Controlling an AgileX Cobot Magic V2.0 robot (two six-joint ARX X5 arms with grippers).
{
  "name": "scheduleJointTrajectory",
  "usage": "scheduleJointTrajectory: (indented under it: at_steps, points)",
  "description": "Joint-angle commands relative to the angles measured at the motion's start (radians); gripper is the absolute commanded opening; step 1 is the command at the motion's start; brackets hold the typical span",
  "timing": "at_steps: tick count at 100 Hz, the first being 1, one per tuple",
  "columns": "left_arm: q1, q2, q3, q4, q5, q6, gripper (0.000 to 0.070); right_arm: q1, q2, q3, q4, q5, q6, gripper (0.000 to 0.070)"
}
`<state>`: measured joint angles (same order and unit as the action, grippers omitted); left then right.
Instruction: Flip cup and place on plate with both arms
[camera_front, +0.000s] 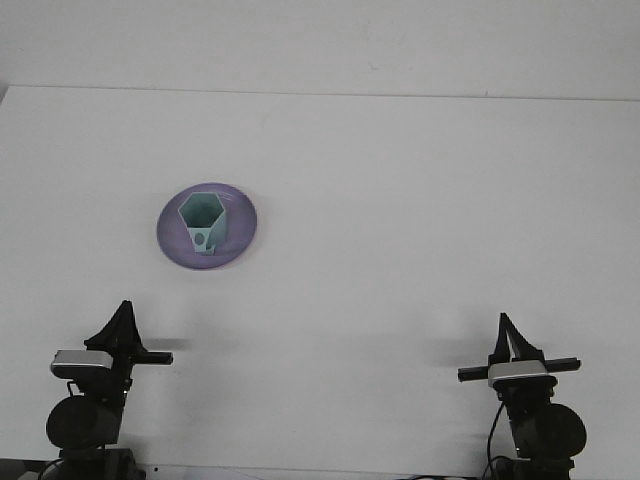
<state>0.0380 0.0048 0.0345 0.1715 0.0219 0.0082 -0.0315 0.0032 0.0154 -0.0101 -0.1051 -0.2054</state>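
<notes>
From my remote seat I saw the pale-green hexagonal cup (203, 222) standing upright on the round purple plate (240, 225), mouth facing up, long axis approx. vertical, its handle pointing back toward the near edge of the white table (400, 200). Cup sat roughly centred on the plate. Relative to the left gripper (122, 322), plate and cup were well ahead and slightly to its right; relative to the right gripper (508, 335), they were far ahead and well off to the left. The left gripper was parked low at the near edge, the right one still moving there, both holding nothing. Finger spread: closed on both, tips read as one dark wedge.
</notes>
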Motion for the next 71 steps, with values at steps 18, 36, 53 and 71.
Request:
scheduleJointTrajectory:
  at_steps: [18,36,53,71]
  points:
    - [0.001,0.0,-0.021,0.01,0.0,-0.005,0.0013,0.0,-0.002,-0.003,0.026,0.0,-0.004,0.0]
    - [0.001,0.0,-0.021,0.01,0.0,-0.005,0.0012,0.0,-0.002,-0.003,0.025,0.0,-0.005,0.0]
    - [0.001,0.0,-0.021,0.01,0.0,-0.005,0.0012,0.0,-0.002,-0.003,0.025,0.0,-0.005,0.0]
    - [0.001,0.0,-0.021,0.01,0.0,-0.005,0.0012,0.0,-0.002,-0.003,0.025,0.0,-0.004,0.0]
